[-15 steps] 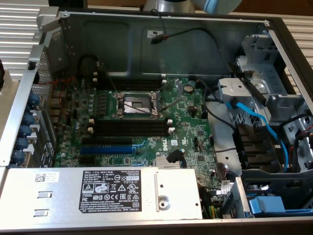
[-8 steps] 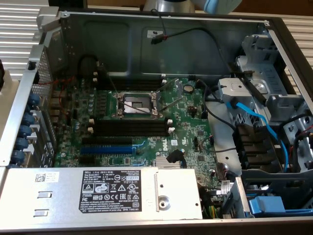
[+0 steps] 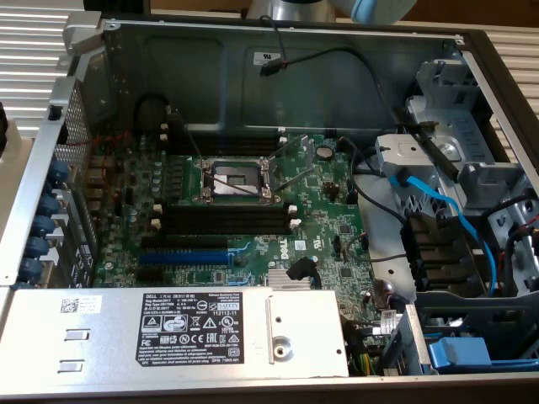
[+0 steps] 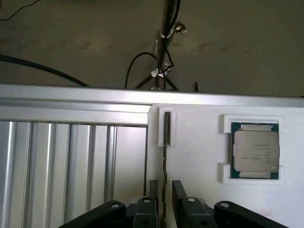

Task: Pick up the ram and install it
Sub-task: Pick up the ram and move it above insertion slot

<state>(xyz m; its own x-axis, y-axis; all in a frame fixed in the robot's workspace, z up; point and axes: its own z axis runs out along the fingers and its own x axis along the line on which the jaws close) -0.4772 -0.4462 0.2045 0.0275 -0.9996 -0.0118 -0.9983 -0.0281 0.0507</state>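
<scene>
The jaws were spread open, one set on either side of the ram [image 4: 166,135], which was stood on edge in a white holder [image 4: 199,156] on the tabletop. A processor [image 4: 255,152] was seated just beside it. The motherboard [image 3: 328,227] was seen inside the opened case

Tray [image 4: 199,156] is matt white plastic; table [image 4: 71,161] is glossy ribbed metal.

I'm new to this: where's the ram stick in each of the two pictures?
Wrist view: the ram stands on edge in a white holder, between the open jaws of the gripper.
Exterior view: the black memory slots by the socket sit bare.
Shared landmark: the ribbed metal tabletop.
</scene>
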